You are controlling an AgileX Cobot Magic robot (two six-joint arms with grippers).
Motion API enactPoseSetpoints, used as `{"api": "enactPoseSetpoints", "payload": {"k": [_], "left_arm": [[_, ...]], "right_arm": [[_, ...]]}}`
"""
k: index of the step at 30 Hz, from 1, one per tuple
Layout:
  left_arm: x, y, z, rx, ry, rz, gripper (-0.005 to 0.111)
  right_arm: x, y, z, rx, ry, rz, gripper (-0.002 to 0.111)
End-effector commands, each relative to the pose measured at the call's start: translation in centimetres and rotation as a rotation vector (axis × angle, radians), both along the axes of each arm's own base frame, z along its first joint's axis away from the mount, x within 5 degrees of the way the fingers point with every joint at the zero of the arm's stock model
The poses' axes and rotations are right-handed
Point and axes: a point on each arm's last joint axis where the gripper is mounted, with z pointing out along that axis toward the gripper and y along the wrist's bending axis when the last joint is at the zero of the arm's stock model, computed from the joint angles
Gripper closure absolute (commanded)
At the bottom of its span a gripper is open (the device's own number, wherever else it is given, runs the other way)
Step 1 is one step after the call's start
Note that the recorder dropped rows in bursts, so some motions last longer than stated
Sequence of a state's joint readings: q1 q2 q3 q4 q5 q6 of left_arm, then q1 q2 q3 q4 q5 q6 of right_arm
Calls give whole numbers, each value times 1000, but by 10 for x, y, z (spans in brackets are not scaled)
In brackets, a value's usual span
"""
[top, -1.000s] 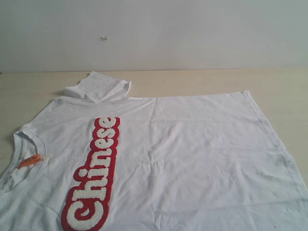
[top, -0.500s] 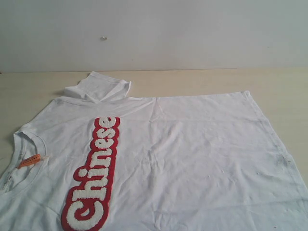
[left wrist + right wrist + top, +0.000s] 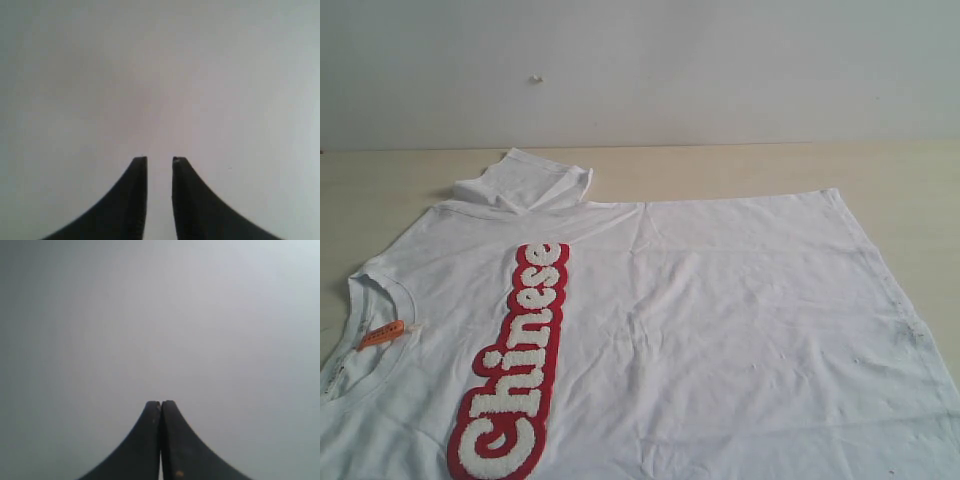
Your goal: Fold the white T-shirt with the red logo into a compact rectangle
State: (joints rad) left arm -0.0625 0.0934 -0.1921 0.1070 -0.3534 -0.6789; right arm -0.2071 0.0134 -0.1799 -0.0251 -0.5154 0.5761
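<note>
The white T-shirt [image 3: 720,320] lies spread flat on the table in the exterior view, collar and orange neck tag [image 3: 381,334] at the left edge. Its far sleeve [image 3: 525,181] is folded up at the back. The red logo [image 3: 515,365] with fuzzy white "Chinese" letters runs across the chest. Neither arm shows in the exterior view. In the left wrist view my left gripper [image 3: 159,160] is open by a narrow gap, facing a blank pale surface. In the right wrist view my right gripper [image 3: 161,403] is shut with nothing between its fingers, also facing a blank grey surface.
The shirt rests on a light wooden table [image 3: 740,168] that ends at a pale wall [image 3: 720,70] behind. The shirt's hem side [image 3: 895,300] reaches toward the table's right edge, and its near part runs out of the picture.
</note>
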Motion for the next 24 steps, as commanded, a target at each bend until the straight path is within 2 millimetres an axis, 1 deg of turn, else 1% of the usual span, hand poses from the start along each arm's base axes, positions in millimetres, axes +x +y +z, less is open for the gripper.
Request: {"api": "enactPoseSetpoints", "payload": {"k": [1, 3, 4, 6, 7, 8, 10, 12, 15, 18, 20, 22, 24], "left_arm": [[-2, 0, 6, -84, -36, -53, 87], [-2, -1, 6, -108, -37, -76, 87], [-1, -2, 6, -75, -37, -70, 88], [0, -6, 9, 51, -14, -48, 98], [2, -9, 12, 102, 7, -49, 107], [4, -11, 15, 140, 28, -57, 107], [11, -15, 24, 197, 60, -78, 107], [19, -19, 32, 270, 96, -93, 107], [36, -26, 40, 390, 181, -124, 107], [56, -35, 48, 494, 276, -203, 107], [71, -43, 53, 599, 353, -288, 107], [85, -53, 57, 623, 391, -425, 107], [97, -59, 62, 658, 393, -509, 107]], "right_arm": [[0, 3, 15, -59, 4, -11, 108], [2, 6, 21, -129, 24, -30, 108], [4, 7, 25, -160, 49, -35, 108], [12, 8, 31, -205, 136, -39, 108], [16, 9, 34, -201, 175, -25, 108], [22, 8, 38, -213, 233, -23, 108], [33, 8, 44, -211, 298, 3, 108], [44, 9, 50, -257, 345, 23, 108], [63, 15, 52, -373, 442, 75, 108], [82, 20, 53, -458, 546, 169, 108], [96, 24, 53, -510, 625, 244, 108], [108, 26, 57, -547, 694, 312, 108], [121, 29, 59, -547, 746, 402, 108]]}}
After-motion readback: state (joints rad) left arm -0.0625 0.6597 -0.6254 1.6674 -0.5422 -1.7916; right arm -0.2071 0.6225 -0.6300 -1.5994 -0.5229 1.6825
